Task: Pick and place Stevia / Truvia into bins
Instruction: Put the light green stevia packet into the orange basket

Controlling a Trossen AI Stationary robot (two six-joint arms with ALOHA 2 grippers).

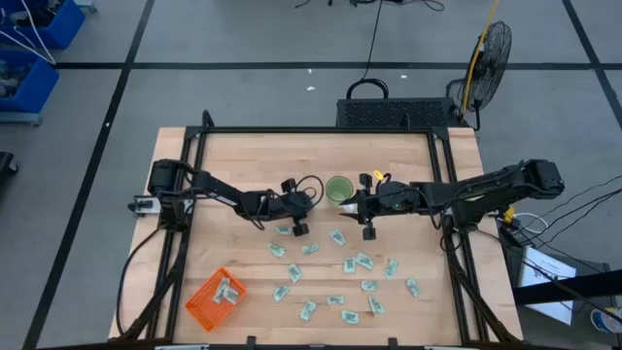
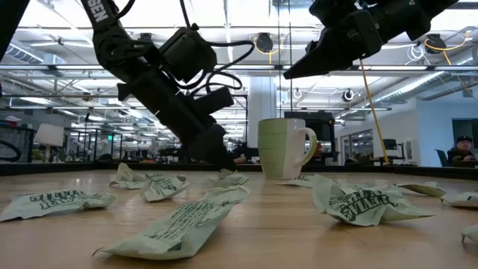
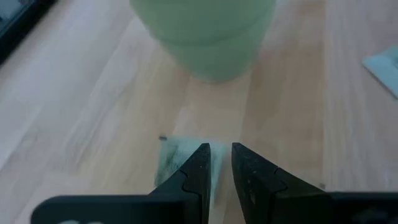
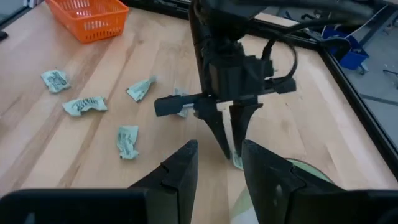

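Several white-and-green sachets (image 1: 364, 261) lie scattered on the wooden table's near half. A few more rest inside the orange basket (image 1: 199, 309) at the near left. My left gripper (image 3: 221, 155) slants down beside the green cup (image 1: 338, 189), its fingers a narrow gap apart over one flat sachet (image 3: 169, 158) on the table. That sachet also shows under the fingertips in the right wrist view (image 4: 237, 162). My right gripper (image 4: 217, 158) hangs open above the table by the cup, with nothing between its fingers. My left gripper comes at the sachet's end nearest the cup (image 3: 186, 146) slanting down from the table's left. Its fingertips (image 4: 231, 149) reach down to the sachet, which lies flat on the table. Whether they touch it, I cannot tell.
The green cup (image 2: 284, 149) stands upright just beyond the left fingertips and under the right gripper. The two grippers face each other closely at mid-table. Crumpled sachets (image 2: 358, 202) lie toward the near edge. A black frame (image 1: 321, 129) rims the table.
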